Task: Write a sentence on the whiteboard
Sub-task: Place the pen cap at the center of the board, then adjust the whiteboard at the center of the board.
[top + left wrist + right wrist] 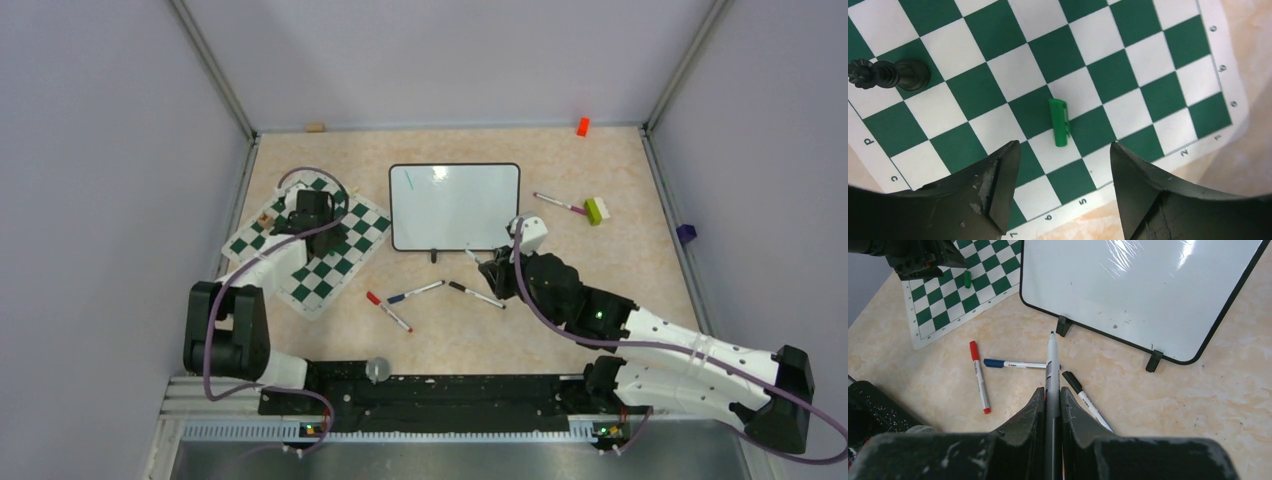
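The whiteboard (455,205) stands propped up at the table's centre back; it also shows in the right wrist view (1143,290). No words of the sentence show on it, only a short green stroke (409,183) near its top left corner. My right gripper (492,265) is shut on an uncapped green-tipped marker (1051,360), its tip just off the board's near edge by a black foot (1063,326). My left gripper (1063,150) is open and empty above the chessboard mat (1128,65), with the green marker cap (1059,122) lying on the mat just ahead of its fingers.
A red marker (388,312), a blue marker (415,292) and a black marker (477,294) lie in front of the board. A black chess piece (890,75) stands on the mat. A pink-capped marker (560,204) and a green-white block (596,210) lie right of the board.
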Controlling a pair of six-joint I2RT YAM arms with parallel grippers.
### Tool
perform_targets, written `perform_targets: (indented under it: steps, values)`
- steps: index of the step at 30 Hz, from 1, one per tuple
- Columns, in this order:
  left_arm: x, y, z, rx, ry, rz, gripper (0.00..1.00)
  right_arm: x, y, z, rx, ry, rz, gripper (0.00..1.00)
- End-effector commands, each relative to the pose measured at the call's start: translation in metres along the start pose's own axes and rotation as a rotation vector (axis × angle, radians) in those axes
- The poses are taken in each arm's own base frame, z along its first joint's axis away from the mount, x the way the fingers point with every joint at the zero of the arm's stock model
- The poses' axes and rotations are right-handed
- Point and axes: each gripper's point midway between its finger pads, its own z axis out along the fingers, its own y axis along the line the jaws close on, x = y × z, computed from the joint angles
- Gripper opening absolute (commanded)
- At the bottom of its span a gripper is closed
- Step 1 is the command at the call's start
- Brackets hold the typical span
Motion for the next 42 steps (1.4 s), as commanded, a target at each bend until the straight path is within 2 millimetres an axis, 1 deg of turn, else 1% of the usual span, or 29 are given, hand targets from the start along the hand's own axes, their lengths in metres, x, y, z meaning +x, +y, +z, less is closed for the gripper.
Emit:
perform_targets:
  steps: [1, 2, 4, 6, 7, 8, 9, 11, 14, 17, 20, 22, 24, 27, 30, 31, 34, 38, 42]
  values:
    - [-0.021, -0.027, -0.033, 0.180, -0.039, -0.002, 0.71, -0.019, 0.006, -0.001, -0.014, -0.038, 0.006, 0.00]
    - [-0.021, -0.038, -0.040, 0.257, -0.045, 0.008, 0.70, -0.020, 0.007, -0.002, -0.017, -0.039, 0.006, 0.00]
    - [-0.028, -0.064, -0.056, 0.436, -0.094, 0.032, 0.70, -0.020, 0.010, -0.002, -0.032, -0.036, 0.002, 0.00]
    - [-0.031, -0.084, -0.072, 0.596, -0.153, 0.057, 0.73, -0.022, 0.014, -0.003, -0.055, -0.033, -0.005, 0.00]
    - [-0.032, -0.093, -0.081, 0.677, -0.182, 0.073, 0.83, -0.022, 0.016, -0.003, -0.064, -0.030, -0.009, 0.00]
    - [-0.032, -0.102, -0.090, 0.755, -0.212, 0.092, 0.96, -0.023, 0.019, -0.004, -0.080, -0.029, -0.011, 0.00]
    - [-0.029, -0.111, -0.098, 0.837, -0.229, 0.113, 0.98, -0.024, 0.021, -0.004, -0.094, -0.028, -0.013, 0.00]
    - [-0.025, -0.126, -0.109, 0.965, -0.241, 0.153, 0.99, -0.026, 0.026, -0.006, -0.117, -0.027, -0.015, 0.00]
    - [-0.015, -0.144, -0.111, 1.091, -0.197, 0.234, 0.98, -0.035, 0.029, -0.011, -0.134, -0.048, 0.003, 0.00]
    - [-0.010, -0.158, -0.103, 1.159, -0.159, 0.269, 0.95, -0.049, 0.030, -0.018, -0.144, -0.087, 0.013, 0.00]
    - [-0.008, -0.172, -0.098, 1.232, -0.122, 0.286, 0.90, -0.054, 0.027, -0.021, -0.124, -0.092, 0.006, 0.00]
    - [-0.006, -0.176, -0.086, 1.221, -0.085, 0.271, 0.87, -0.056, 0.024, -0.023, -0.111, -0.087, 0.006, 0.00]
    - [-0.002, -0.177, -0.076, 1.215, -0.076, 0.260, 0.86, -0.062, 0.024, -0.028, -0.113, -0.102, 0.020, 0.00]
    - [0.004, -0.180, -0.070, 1.242, -0.057, 0.255, 0.85, -0.071, 0.023, -0.035, -0.121, -0.133, 0.037, 0.00]
    - [0.007, -0.185, -0.065, 1.259, -0.030, 0.237, 0.83, -0.073, 0.021, -0.038, -0.113, -0.133, 0.035, 0.00]
    - [0.007, -0.186, -0.062, 1.259, -0.021, 0.232, 0.81, -0.072, 0.021, -0.038, -0.112, -0.131, 0.034, 0.00]
    - [0.013, -0.188, -0.061, 1.272, 0.015, 0.234, 0.68, -0.070, 0.021, -0.037, -0.110, -0.123, 0.038, 0.00]
    - [0.026, -0.184, -0.067, 1.286, 0.039, 0.245, 0.51, -0.067, 0.020, -0.036, -0.105, -0.115, 0.047, 0.00]
    - [0.040, -0.177, -0.071, 1.281, 0.060, 0.249, 0.41, -0.064, 0.020, -0.033, -0.101, -0.103, 0.040, 0.00]
